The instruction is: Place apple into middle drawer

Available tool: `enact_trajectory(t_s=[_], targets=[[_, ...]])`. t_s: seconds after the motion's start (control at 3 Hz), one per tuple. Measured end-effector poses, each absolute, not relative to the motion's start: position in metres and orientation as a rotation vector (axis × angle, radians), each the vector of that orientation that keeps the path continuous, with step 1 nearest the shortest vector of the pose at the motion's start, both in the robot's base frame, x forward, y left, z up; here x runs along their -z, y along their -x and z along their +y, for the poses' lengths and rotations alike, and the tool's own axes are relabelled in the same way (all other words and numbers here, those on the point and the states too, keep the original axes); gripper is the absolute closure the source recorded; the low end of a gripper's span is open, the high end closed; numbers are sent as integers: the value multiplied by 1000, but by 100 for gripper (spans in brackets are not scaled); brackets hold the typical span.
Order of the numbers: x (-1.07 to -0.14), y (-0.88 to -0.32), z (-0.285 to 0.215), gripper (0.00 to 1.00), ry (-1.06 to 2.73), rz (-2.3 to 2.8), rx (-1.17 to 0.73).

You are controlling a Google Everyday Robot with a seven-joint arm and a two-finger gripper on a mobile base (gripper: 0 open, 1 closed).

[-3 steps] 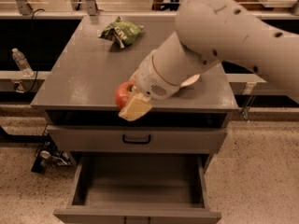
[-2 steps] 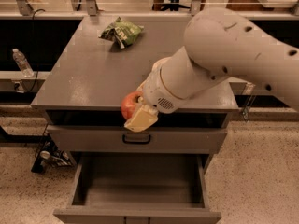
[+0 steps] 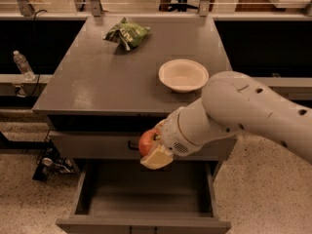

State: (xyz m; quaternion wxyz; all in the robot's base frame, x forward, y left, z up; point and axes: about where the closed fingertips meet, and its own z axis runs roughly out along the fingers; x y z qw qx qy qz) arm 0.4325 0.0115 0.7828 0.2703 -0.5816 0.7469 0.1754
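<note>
We see the gripper (image 3: pixel 153 151) hanging in front of the cabinet, just below the front edge of the grey surface (image 3: pixel 92 84) and above the open middle drawer (image 3: pixel 146 199). The jaws are closed on the apple (image 3: pixel 146 141): one cream-coloured finger (image 3: pixel 157 158) shows under it at 5 o'clock, and the other is hidden behind the fruit. The apple is red, held in the air and touching only the gripper. It sits over the rear part of the drawer tray, toward 12 o'clock from the tray's middle, and it is not inside yet.

The white arm (image 3: pixel 253 108) comes in from 3 o'clock and covers the cabinet's right front corner. Behind the apple is the closed top drawer front (image 3: pixel 92 145), with its black handle (image 3: pixel 132 145) mostly covered by the apple.

On the surface, a white bowl (image 3: pixel 183 75) stands at 1 o'clock from the gripper, near the right edge. A green snack bag (image 3: pixel 126 33) lies at 11 o'clock toward the back, well apart from the bowl. A water bottle (image 3: pixel 23 65) stands at 9 o'clock on a ledge left of the cabinet.
</note>
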Motion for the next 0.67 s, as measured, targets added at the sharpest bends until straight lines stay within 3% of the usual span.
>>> enact_trajectory(t_s=[0.67], targets=[[-735, -426, -5, 100, 1469, 2149, -458]])
